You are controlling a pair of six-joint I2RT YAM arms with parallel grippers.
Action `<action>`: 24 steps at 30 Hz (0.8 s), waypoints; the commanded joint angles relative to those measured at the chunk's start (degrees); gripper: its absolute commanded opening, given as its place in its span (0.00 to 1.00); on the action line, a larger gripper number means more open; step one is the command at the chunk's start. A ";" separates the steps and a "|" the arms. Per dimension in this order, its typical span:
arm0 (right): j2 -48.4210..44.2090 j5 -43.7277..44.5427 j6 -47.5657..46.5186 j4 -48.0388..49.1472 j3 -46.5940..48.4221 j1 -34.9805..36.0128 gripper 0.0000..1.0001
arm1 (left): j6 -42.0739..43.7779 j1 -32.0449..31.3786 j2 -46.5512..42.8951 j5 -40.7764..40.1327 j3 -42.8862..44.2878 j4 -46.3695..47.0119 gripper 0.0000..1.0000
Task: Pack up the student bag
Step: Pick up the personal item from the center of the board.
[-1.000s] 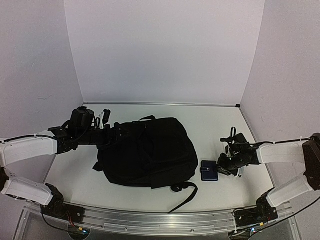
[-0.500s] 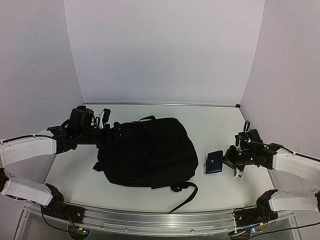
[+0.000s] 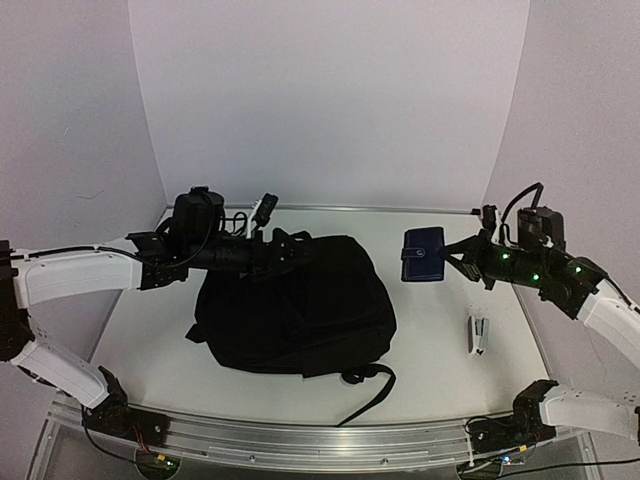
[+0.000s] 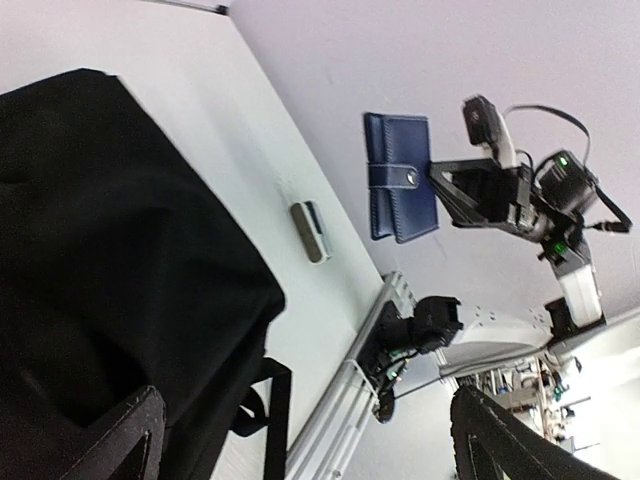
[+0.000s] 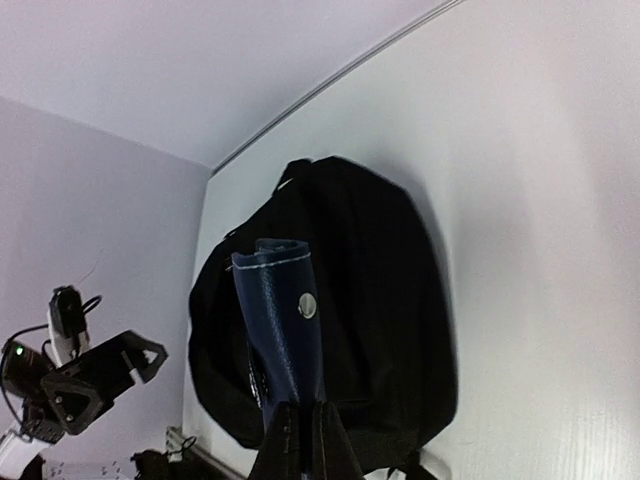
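The student bag (image 3: 290, 305) is a large black backpack lying flat in the middle of the table, straps toward the front. It also shows in the left wrist view (image 4: 90, 260) and the right wrist view (image 5: 370, 330). My left gripper (image 3: 285, 243) hovers over the bag's far top edge, its jaws wide apart and empty (image 4: 305, 415). My right gripper (image 3: 447, 262) is shut on a dark-blue wallet (image 3: 423, 254) with a snap and holds it upright in the air, right of the bag. The wallet stands up between the closed fingers in the right wrist view (image 5: 285, 320).
A small silver and dark stapler-like object (image 3: 479, 334) lies on the table at the right; it also shows in the left wrist view (image 4: 311, 231). White walls close the back and sides. A metal rail (image 3: 320, 440) runs along the front edge.
My right gripper has lifted the wallet off the table and raised it up and back. The small silver object now lies bare. My left arm has risen and reached right over the bag's top.
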 commanded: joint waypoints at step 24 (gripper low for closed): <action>16.56 -7.69 1.17 25.35 7.19 16.39 0.00 | -4.96 -6.29 12.24 10.10 9.09 19.20 0.56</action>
